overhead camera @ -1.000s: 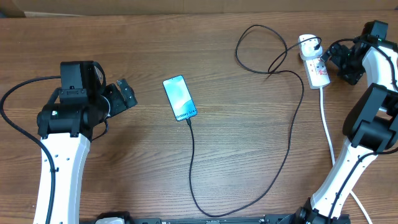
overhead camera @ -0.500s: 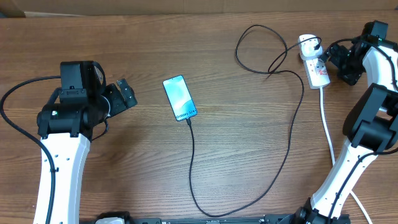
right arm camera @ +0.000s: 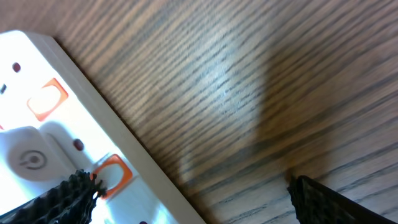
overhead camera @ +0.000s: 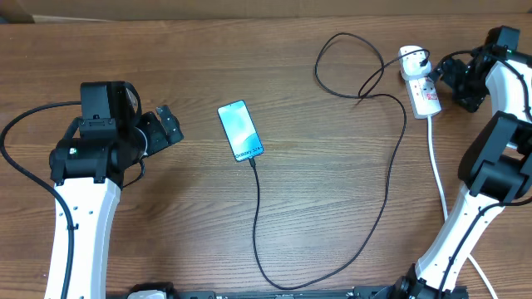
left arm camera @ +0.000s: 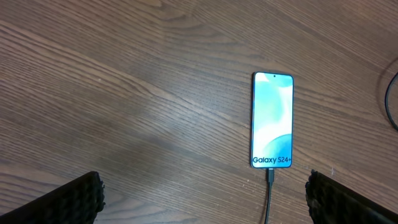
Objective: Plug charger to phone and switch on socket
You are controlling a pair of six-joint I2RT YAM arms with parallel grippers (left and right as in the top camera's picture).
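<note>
The phone [overhead camera: 240, 130] lies at the table's middle with its light-blue screen lit; it also shows in the left wrist view [left arm camera: 272, 119]. The charger cable [overhead camera: 391, 174] has its tip in the phone's lower end [left arm camera: 271, 177] and its black plug in the socket [overhead camera: 418, 83] at the far right. My left gripper [overhead camera: 169, 127] is open and empty, left of the phone. My right gripper [overhead camera: 445, 75] is open just right of the socket. In the right wrist view [right arm camera: 193, 199] one finger sits over the socket's white face [right arm camera: 68, 124], next to an orange-red switch.
The socket's thick white cord [overhead camera: 436, 162] runs down the right side toward the right arm's base. The black cable loops wide across the right half of the wooden table [overhead camera: 166, 216] and near its front edge.
</note>
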